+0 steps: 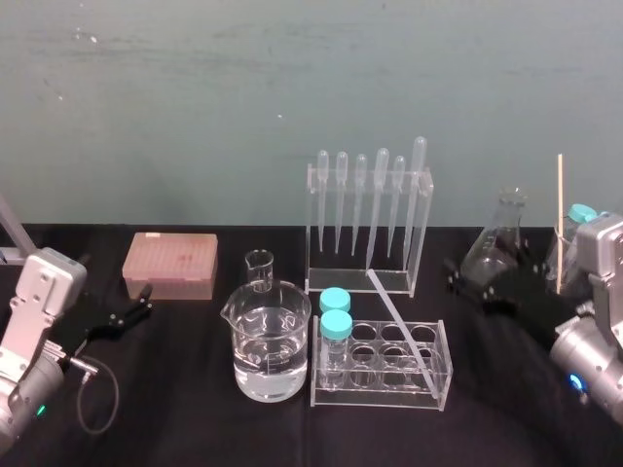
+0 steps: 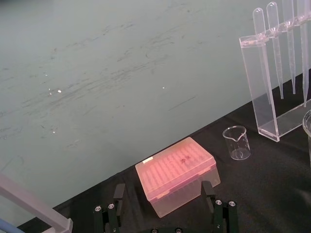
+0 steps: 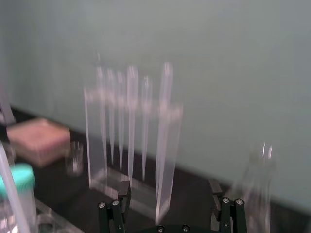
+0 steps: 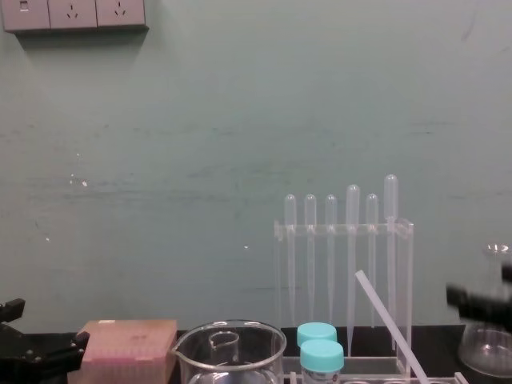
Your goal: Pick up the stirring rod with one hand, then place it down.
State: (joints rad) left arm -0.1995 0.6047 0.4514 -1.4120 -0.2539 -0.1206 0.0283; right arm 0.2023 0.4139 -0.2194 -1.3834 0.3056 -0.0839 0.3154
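Note:
The stirring rod (image 1: 401, 319) is a thin whitish stick lying slanted, one end at the foot of the pipette rack (image 1: 368, 219) and the other across the clear test tube rack (image 1: 382, 365). In the chest view the stirring rod (image 4: 390, 324) leans in front of the pipettes. My right gripper (image 1: 472, 284) hovers open to the right of the rod, apart from it, with nothing between its fingers (image 3: 124, 191). At the far left my left gripper (image 1: 144, 304) sits parked and open near the pink box.
A large beaker of water (image 1: 271, 345) and a small beaker (image 1: 260, 269) stand left of the racks. Two teal-capped tubes (image 1: 336, 313) sit in the tube rack. A pink tip box (image 1: 170, 265) is at the left, a conical flask (image 1: 496, 243) and a wooden stick (image 1: 561, 219) at the right.

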